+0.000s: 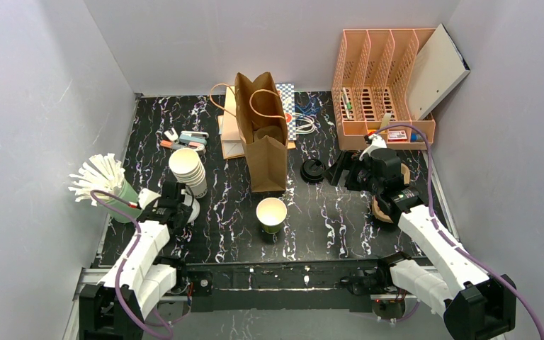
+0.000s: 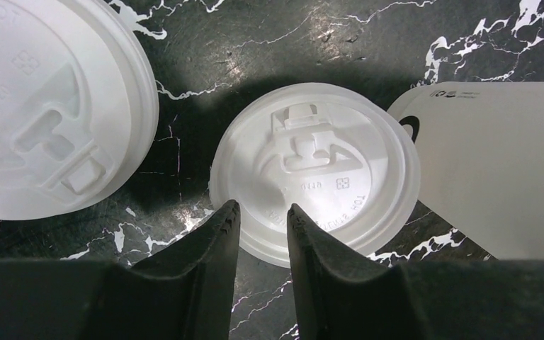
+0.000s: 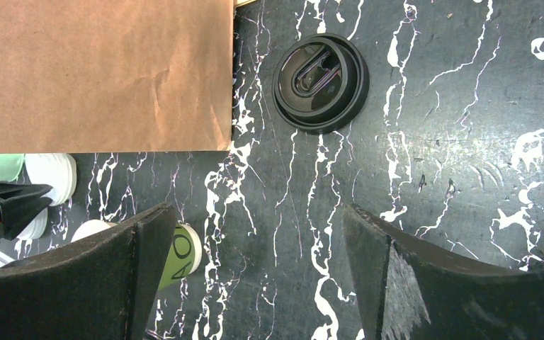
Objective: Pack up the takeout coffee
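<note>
White lid (image 2: 319, 166), near rim under the narrowly parted left pincer (image 2: 262, 209); right pincer (image 3: 256, 210) wide apart over bare marble table (image 3: 439, 142).

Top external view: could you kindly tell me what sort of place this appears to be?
Probably a robot test cell staged as a coffee takeout counter: plain grey walls around a black marble-patterned table, a standing brown paper bag with handles, and a stack of lidless cream paper cups.
</note>
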Controlling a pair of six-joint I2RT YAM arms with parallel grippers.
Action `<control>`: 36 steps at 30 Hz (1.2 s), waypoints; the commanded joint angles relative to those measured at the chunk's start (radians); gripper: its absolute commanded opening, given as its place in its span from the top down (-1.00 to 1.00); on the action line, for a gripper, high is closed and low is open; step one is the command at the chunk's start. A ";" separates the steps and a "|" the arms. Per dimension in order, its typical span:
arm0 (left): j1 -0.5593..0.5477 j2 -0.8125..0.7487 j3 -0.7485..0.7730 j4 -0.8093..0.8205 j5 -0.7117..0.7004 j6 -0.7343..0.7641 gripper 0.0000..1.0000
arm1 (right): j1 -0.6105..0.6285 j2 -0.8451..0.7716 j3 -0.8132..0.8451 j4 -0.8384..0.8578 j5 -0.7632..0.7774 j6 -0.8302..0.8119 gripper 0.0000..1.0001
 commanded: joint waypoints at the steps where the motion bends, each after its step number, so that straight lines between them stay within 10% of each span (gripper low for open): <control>1: 0.008 -0.001 -0.019 -0.048 -0.029 -0.047 0.41 | 0.005 -0.011 0.031 0.011 0.004 -0.001 -0.92; 36: 0.008 -0.046 -0.117 0.048 0.237 0.108 0.56 | 0.006 -0.015 0.050 0.008 -0.051 0.025 -0.91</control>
